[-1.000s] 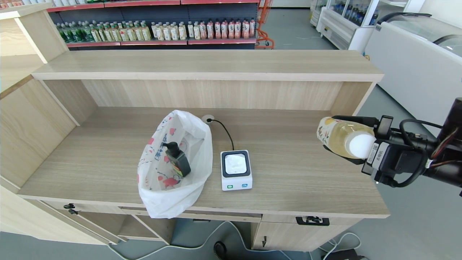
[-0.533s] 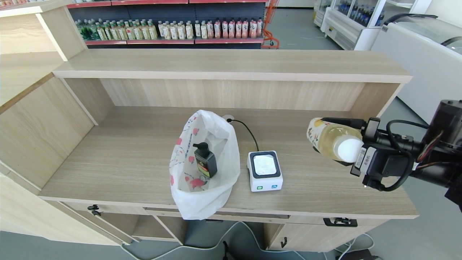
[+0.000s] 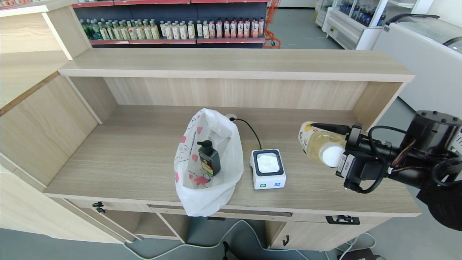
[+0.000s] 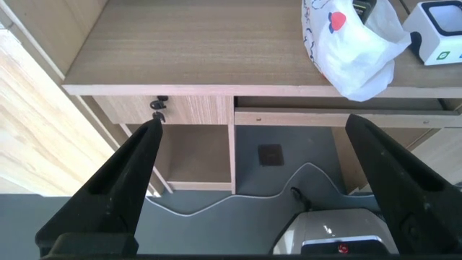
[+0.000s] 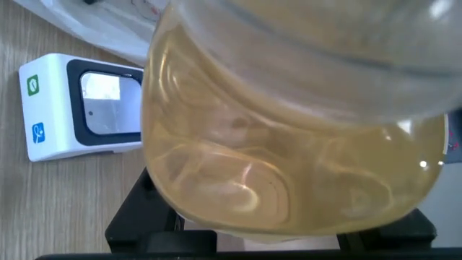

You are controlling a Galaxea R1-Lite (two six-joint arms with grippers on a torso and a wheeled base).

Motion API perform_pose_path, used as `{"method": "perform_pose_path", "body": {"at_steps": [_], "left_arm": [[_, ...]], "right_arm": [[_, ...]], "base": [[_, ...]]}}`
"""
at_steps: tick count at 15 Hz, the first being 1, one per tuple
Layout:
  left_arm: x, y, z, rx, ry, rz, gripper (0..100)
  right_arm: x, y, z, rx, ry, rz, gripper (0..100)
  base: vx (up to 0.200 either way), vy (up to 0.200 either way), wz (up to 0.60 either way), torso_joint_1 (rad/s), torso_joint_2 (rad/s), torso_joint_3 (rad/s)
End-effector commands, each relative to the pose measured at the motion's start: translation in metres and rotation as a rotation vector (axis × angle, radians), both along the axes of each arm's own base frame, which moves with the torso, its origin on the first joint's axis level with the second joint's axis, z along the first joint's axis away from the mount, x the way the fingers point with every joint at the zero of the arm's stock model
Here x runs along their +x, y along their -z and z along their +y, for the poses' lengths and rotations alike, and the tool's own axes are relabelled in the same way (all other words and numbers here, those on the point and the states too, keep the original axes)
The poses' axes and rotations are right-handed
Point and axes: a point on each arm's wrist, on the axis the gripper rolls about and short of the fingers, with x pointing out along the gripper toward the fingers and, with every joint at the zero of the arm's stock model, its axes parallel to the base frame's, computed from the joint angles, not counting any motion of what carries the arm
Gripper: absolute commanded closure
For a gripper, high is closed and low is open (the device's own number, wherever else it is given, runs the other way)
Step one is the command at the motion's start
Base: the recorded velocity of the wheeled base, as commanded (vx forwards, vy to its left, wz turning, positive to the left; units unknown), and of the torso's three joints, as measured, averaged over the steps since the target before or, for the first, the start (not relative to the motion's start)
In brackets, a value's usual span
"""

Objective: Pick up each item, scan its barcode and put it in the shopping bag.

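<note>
Our right tool [image 3: 325, 144] grips the drink bottle [image 3: 312, 139] above the counter [image 3: 126, 155], at 3 o'clock from the scanner [image 3: 267, 169]. Scanning step, we judge: next carry it toward 9 o'clock, barcode facing the window.

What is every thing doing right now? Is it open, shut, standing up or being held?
shopping bag: open at the top, standing on the counter.
pump bottle: upright inside the shopping bag.
scanner: flat on the counter, window facing up.
drink bottle: held on its side above the counter, cap on.
right tool: shut on the drink bottle.
left tool: open, empty.
</note>
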Motion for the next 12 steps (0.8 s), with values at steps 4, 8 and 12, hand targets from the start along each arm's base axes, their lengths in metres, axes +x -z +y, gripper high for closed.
{"method": "perform_pose_path", "body": {"at_steps": [4, 8, 12], "left_arm": [[0.0, 0.0, 0.0, 0.001, 0.0, 0.0, 0], [0.0, 0.0, 0.0, 0.0, 0.0, 0.0, 0], [0.0, 0.0, 0.0, 0.0, 0.0, 0.0, 0]], "right_arm": [[0.01, 0.029, 0.006, -0.011, -0.017, 0.07, 100], [0.009, 0.043, 0.007, -0.02, -0.075, 0.114, 100], [0.016, 0.046, 0.008, 0.001, -0.085, 0.076, 100]], "base": [[0.0, 0.0, 0.0, 0.0, 0.0, 0.0], [0.0, 0.0, 0.0, 0.0, 0.0, 0.0], [0.0, 0.0, 0.0, 0.0, 0.0, 0.0]]}}
